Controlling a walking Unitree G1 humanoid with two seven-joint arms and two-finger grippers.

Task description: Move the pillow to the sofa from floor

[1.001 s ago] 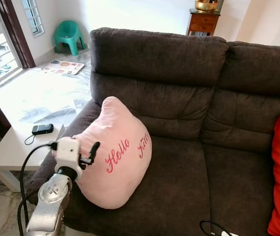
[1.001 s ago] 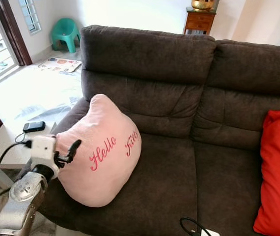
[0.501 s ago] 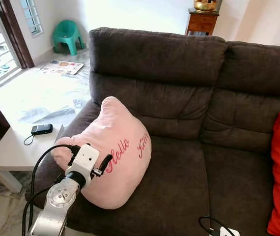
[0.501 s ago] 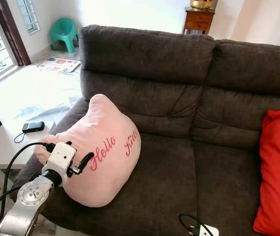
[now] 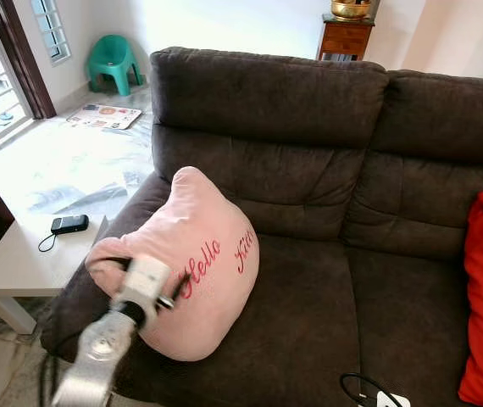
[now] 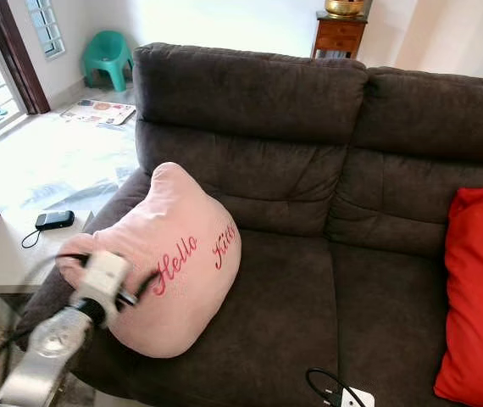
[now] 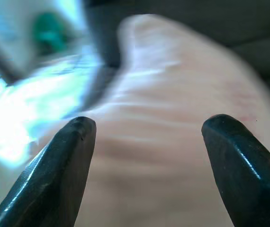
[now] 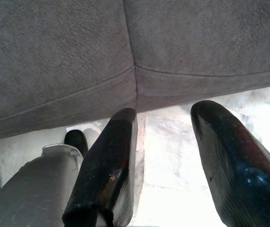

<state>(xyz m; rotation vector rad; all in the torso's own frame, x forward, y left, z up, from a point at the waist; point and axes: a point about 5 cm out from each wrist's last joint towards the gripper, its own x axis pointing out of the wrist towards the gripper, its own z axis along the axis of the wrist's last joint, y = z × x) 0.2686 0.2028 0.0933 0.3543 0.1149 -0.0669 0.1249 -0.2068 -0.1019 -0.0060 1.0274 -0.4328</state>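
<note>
Pillow (image 5: pixel 195 254) sits propped at the sofa's (image 5: pixel 326 288) left end by the armrest, my left gripper (image 7: pixel 144 142) spread wide and empty against it, right gripper (image 8: pixel 166 156) parted low, so I'd back out straight without dragging it.

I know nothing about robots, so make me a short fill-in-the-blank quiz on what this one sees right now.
1. The pink pillow leans on the dark sofa at its ____ end, by the robot's sides.
2. The left gripper faces the pillow with its fingers ____.
3. The cushion at the sofa's other end is ____.
4. The first word stitched on the pillow is ____.

Missing words: left; open; red; Hello
</note>
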